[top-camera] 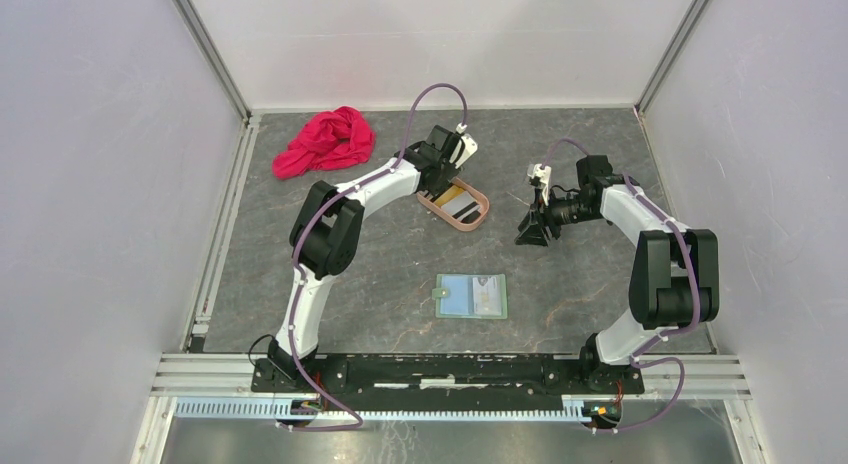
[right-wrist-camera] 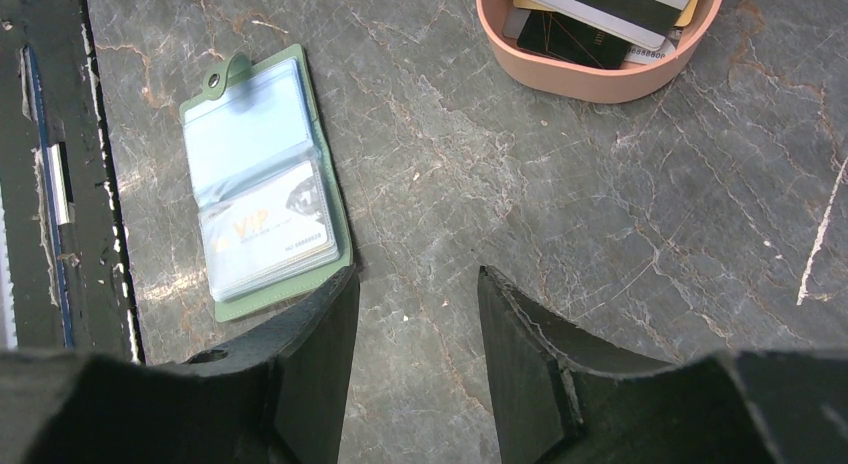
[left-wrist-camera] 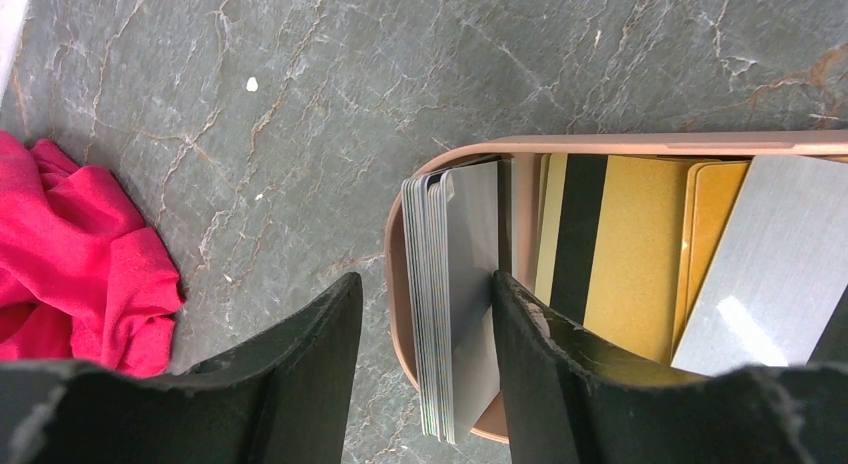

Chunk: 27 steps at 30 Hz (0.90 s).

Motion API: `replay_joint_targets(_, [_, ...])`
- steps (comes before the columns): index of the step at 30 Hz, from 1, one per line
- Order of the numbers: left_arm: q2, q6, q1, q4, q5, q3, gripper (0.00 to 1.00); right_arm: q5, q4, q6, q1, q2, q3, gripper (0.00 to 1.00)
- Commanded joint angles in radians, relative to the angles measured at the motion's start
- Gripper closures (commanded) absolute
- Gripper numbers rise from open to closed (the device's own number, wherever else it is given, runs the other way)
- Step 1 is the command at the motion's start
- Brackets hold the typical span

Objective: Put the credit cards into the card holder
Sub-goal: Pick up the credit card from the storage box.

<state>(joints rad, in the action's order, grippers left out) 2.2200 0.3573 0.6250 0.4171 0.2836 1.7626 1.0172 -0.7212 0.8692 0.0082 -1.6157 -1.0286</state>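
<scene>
The left gripper (left-wrist-camera: 425, 284) is partly open, straddling the end wall of the pink tray (left-wrist-camera: 620, 144) and a grey stack of credit cards (left-wrist-camera: 465, 274) standing on edge inside it; the inner finger (left-wrist-camera: 525, 354) touches the stack, and the outer finger is clear of the wall. The right gripper (right-wrist-camera: 415, 314) is open and empty above the table (right-wrist-camera: 600, 204). The card holder (right-wrist-camera: 335, 199) lies open and flat, well apart from the tray, with one card (right-wrist-camera: 270, 229) in a pocket.
</scene>
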Motion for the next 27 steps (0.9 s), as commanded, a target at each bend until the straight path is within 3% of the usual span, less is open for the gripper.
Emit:
replay_joint_targets(1, [-0.045, -0.013, -0.001, -0.036, 0.018, 0.015, 0.43, 0.037, -0.009, 0.025, -0.003, -0.002, -0.035, 0.46])
replay_joint_targets(27, [-0.094, -0.029, 0.0, -0.065, 0.017, -0.018, 0.44, 0.043, -0.014, 0.031, -0.003, -0.004, -0.035, 0.47])
